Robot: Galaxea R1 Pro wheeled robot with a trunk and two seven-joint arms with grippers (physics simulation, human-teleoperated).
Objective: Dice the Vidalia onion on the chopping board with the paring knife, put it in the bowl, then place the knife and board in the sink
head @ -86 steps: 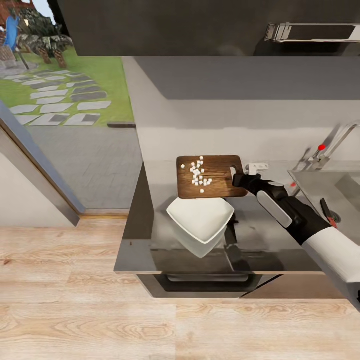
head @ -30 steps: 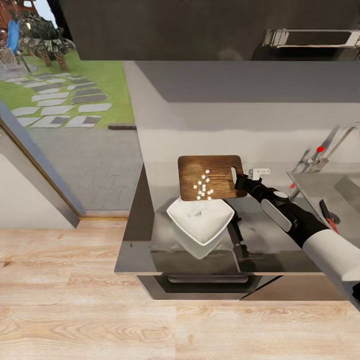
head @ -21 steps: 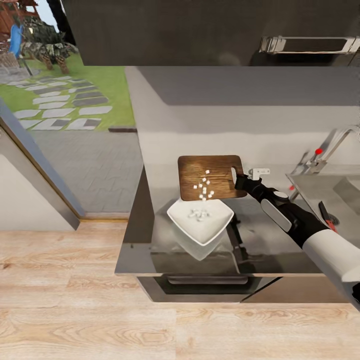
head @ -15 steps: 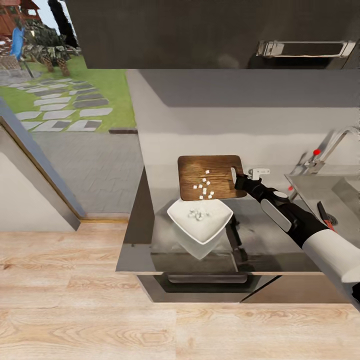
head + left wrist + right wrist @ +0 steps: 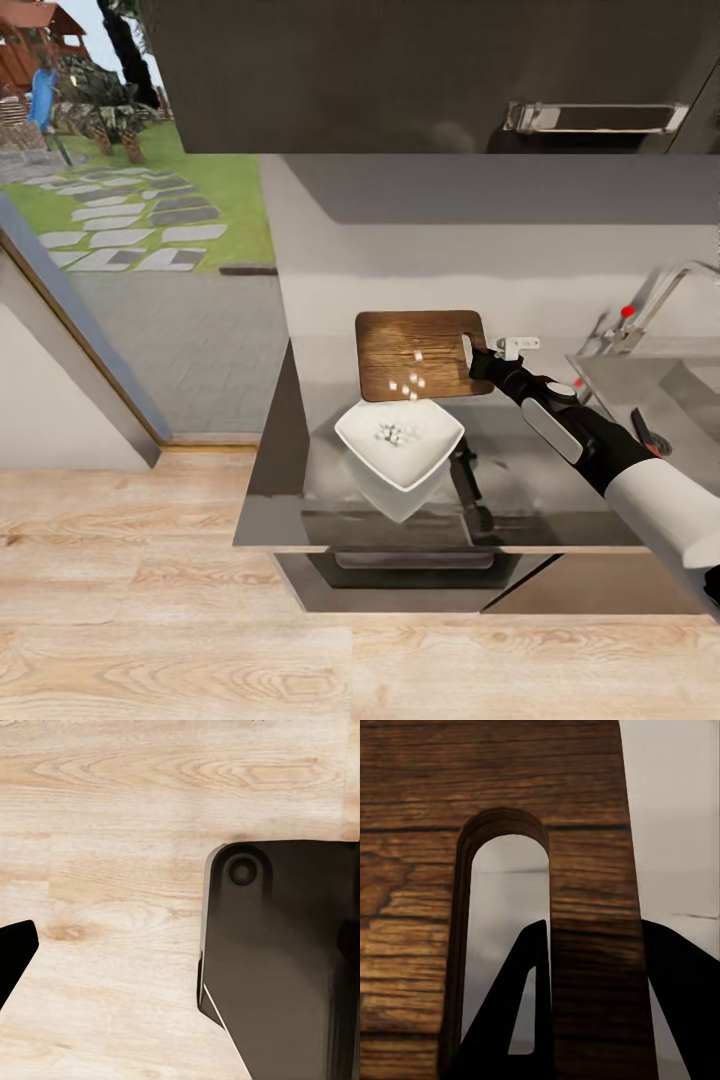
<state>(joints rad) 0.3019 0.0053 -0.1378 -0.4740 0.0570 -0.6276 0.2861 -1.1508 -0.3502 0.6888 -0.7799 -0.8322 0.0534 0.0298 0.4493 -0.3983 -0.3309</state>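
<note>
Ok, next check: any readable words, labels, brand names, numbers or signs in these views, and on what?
None: no words, numbers or brand marks can be read anywhere.
chopping board: bare wood grain, no print.
bowl: plain white.
right gripper, shut on the board's handle end: no marking legible.
faucet: a red dot, not text.

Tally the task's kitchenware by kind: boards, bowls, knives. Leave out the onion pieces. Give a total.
Chopping board: 1
Bowl: 1
Paring knife: 1
Total: 3
</note>
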